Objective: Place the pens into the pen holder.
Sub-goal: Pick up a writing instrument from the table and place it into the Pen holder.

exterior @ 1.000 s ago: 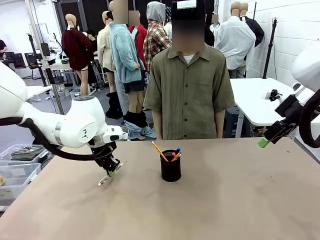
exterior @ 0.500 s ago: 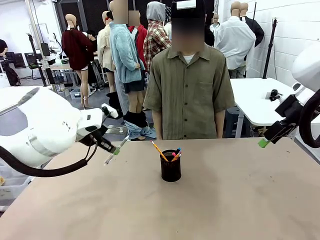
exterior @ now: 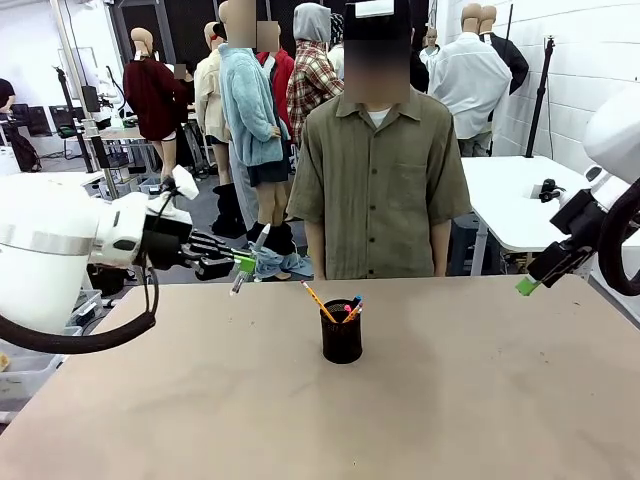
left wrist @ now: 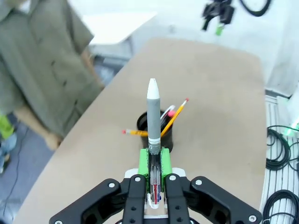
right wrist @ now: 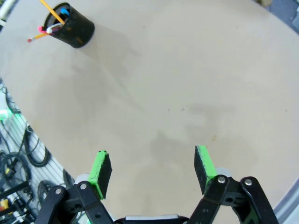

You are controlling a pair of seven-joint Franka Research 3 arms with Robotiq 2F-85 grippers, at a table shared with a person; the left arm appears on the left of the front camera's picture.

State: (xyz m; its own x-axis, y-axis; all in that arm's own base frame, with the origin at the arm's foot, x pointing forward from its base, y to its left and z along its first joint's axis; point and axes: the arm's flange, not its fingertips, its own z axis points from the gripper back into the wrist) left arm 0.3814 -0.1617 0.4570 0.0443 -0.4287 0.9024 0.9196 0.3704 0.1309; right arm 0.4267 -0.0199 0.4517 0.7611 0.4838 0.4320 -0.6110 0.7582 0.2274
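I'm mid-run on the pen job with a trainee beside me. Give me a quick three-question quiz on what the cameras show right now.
1. True or false: the left gripper is shut on a slim white-grey pen.
2. Multiple choice: the right gripper is A) shut on an orange pencil, B) open with nothing between its green pads, C) resting inside the cup.
3. Fill in: the small black wire-mesh pen holder stands on the tan table, directly in front of the ____.

Key: 1 true. 2 B. 3 person in the olive shirt.
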